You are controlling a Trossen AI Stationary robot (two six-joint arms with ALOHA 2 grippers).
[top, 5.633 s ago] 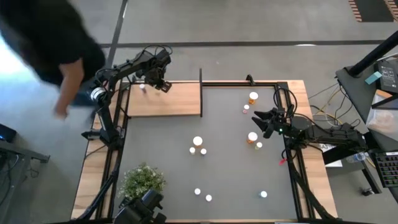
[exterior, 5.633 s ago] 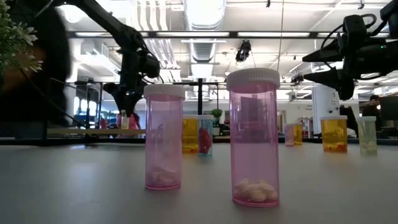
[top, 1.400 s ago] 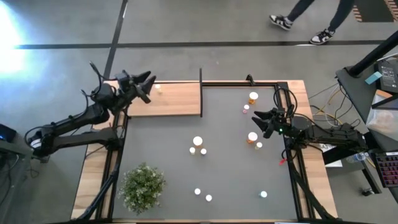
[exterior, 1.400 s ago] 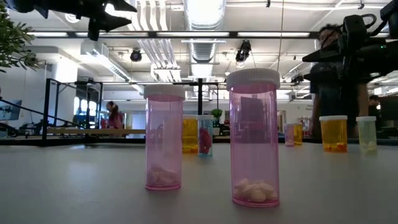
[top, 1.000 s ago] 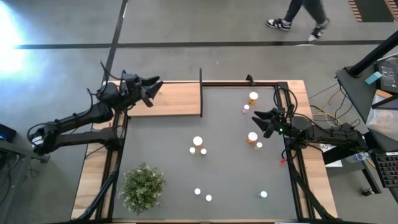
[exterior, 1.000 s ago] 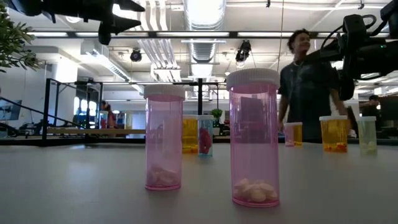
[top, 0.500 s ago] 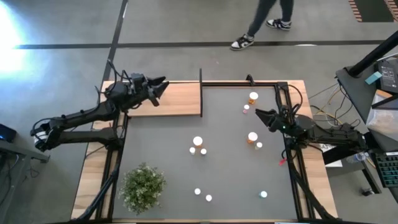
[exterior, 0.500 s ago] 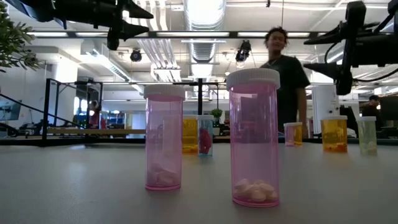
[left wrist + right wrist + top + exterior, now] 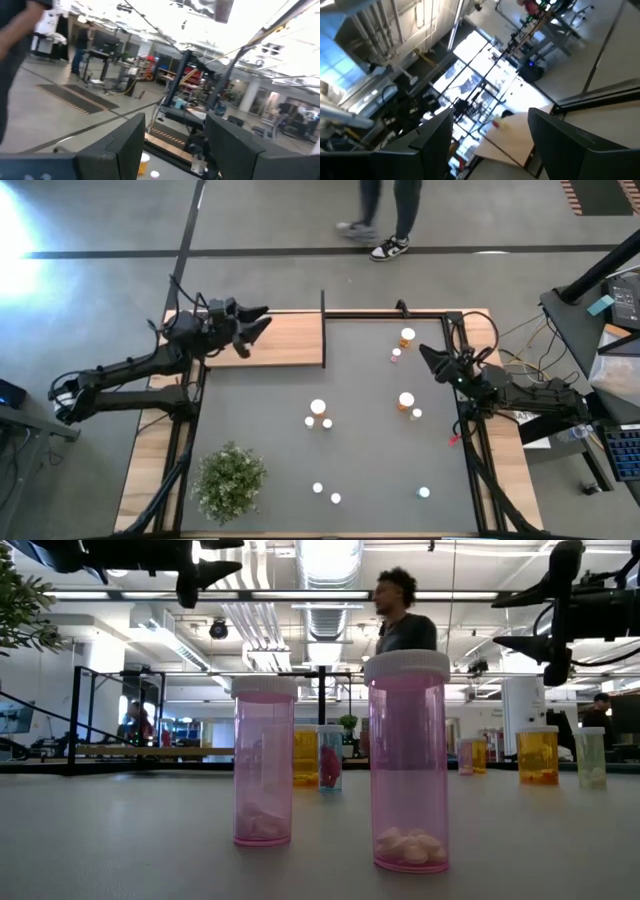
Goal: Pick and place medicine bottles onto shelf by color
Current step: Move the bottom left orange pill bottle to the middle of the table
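Medicine bottles stand scattered on the dark tabletop: two pink ones close to the low camera, orange ones at the right, and small ones in the middle and near side. The light-wood shelf lies at the far left. My left gripper hangs open above the shelf's left part, with nothing between its fingers. My right gripper is open too, in the air by the table's right edge, beside the orange bottles, and it is empty in its wrist view.
A green bushy plant stands at the near left corner. A black upright rod rises at the shelf's right edge. A person walks past beyond the table's far edge. Bare tabletop lies between the shelf and the plant.
My right gripper has rolled about its own line and tipped its fingers upward, rising a little by the table's right edge; it stays open. The person has walked from right to left behind the far edge. The bottles have not moved.
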